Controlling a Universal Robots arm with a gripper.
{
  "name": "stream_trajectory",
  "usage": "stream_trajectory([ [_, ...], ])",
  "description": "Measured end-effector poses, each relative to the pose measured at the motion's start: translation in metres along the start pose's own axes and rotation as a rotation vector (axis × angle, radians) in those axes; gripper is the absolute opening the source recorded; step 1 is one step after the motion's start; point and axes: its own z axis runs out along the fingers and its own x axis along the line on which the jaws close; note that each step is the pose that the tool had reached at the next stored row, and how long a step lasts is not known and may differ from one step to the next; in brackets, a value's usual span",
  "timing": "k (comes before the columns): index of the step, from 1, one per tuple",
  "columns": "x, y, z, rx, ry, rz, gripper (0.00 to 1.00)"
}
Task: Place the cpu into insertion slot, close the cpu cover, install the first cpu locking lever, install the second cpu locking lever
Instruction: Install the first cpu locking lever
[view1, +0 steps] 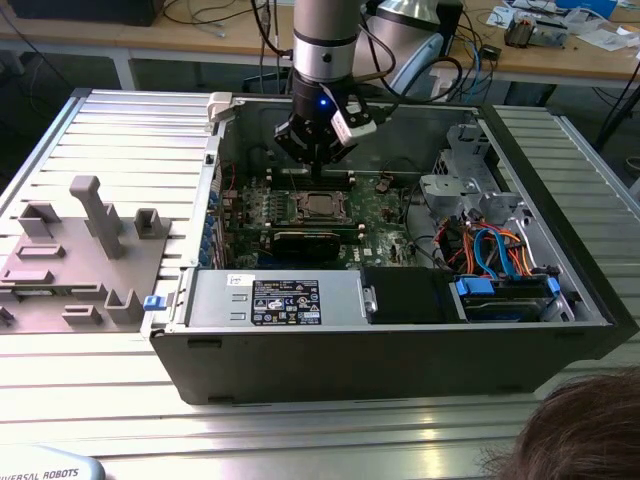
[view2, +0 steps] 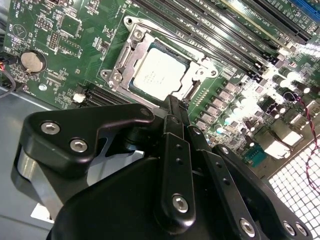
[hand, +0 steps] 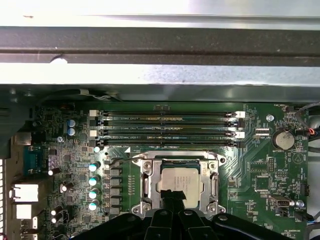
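The cpu (view2: 159, 75), a silver-grey square, lies flat in the insertion slot (hand: 212, 202) on the green board. The cpu cover (view2: 127, 52) lies down around it as a shiny metal frame, with the chip showing through its window. In the first wrist view the cpu (hand: 175, 181) sits inside the cover (hand: 148, 182). My gripper (view2: 172, 106) hangs just above the socket's edge with its black fingers drawn together and nothing between them. In the first wrist view the gripper (hand: 172, 196) overlaps the chip's near edge. From the exterior view the gripper (view1: 316, 172) hovers over the cpu (view1: 320, 207).
Long black memory slots (hand: 165, 127) run beside the socket, and a coin battery (hand: 283, 139) sits on the board. The open case holds a power supply (view1: 285, 300) and a drive cage with cables (view1: 490, 250). A grey fixture (view1: 90, 240) stands at the exterior view's left. A person's head (view1: 585, 430) shows at the lower right.
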Motion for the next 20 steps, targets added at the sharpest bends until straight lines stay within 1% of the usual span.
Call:
stream_trajectory([
  [20,0.0109,0.0001,-0.0001,0.0000,0.0000,0.000,0.11],
])
